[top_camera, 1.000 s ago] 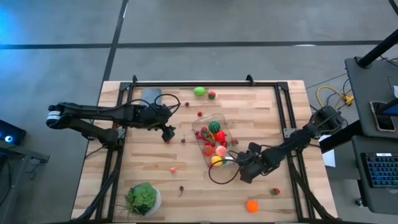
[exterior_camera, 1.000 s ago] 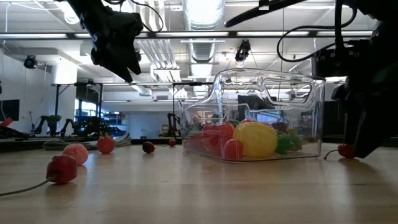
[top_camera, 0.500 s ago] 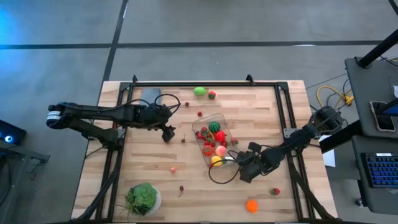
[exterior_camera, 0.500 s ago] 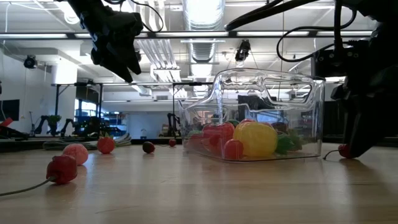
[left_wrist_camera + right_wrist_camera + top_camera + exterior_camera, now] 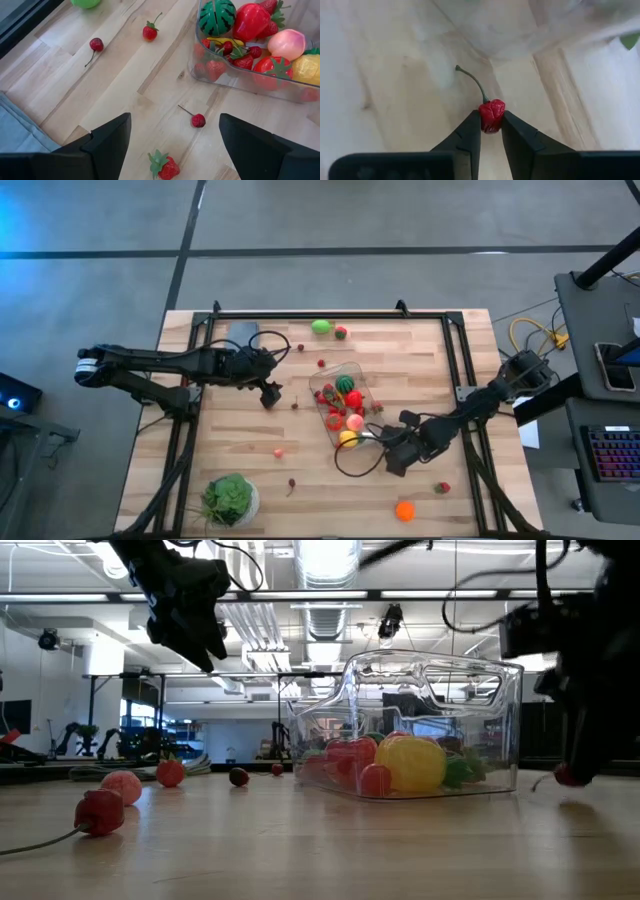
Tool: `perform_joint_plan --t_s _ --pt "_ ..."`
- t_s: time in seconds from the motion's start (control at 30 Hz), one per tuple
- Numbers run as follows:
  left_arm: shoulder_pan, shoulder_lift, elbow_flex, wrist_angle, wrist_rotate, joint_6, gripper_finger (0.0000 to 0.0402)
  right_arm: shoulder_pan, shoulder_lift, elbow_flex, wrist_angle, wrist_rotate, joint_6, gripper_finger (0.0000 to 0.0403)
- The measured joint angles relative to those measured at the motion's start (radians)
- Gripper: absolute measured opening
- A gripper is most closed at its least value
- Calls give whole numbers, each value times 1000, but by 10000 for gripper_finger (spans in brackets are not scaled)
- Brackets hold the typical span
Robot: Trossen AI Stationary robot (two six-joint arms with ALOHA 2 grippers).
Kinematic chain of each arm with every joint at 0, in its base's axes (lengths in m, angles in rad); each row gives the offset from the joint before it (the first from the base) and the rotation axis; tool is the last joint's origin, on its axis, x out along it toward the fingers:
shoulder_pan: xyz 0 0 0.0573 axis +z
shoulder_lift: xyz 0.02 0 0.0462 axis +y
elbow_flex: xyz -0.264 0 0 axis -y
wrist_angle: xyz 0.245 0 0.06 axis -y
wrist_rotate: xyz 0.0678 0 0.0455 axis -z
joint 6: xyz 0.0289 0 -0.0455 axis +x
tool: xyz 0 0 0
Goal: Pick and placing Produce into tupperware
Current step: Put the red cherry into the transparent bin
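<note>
Right gripper has a small red cherry pinched tight, right beside the tub, which is already loaded with fruit. Left gripper hangs wide open across the tub; berries lie scattered below it.

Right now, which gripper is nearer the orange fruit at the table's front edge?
The right gripper, shut on a red berry beside the tub. The left gripper hangs far across the table from the orange fruit.
</note>
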Motion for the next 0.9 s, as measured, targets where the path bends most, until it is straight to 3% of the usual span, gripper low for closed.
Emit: perform_joint_plan --t_s 0.33,0.53,0.63,0.77,0.9 --pt "0 0 0 38 0 44 288 21 -17 267 -347 33 53 65" --pt "0 1 -9 54 -1 43 288 3 -35 464 -548 201 112 65" --pt "0 1 -10 54 -1 41 288 -42 -35 541 -561 278 45 66" --pt "0 1 -10 54 -1 40 288 -144 -33 585 -519 234 -84 66" --pt "0 1 -10 52 -1 39 288 -253 -32 562 -449 70 -147 66"
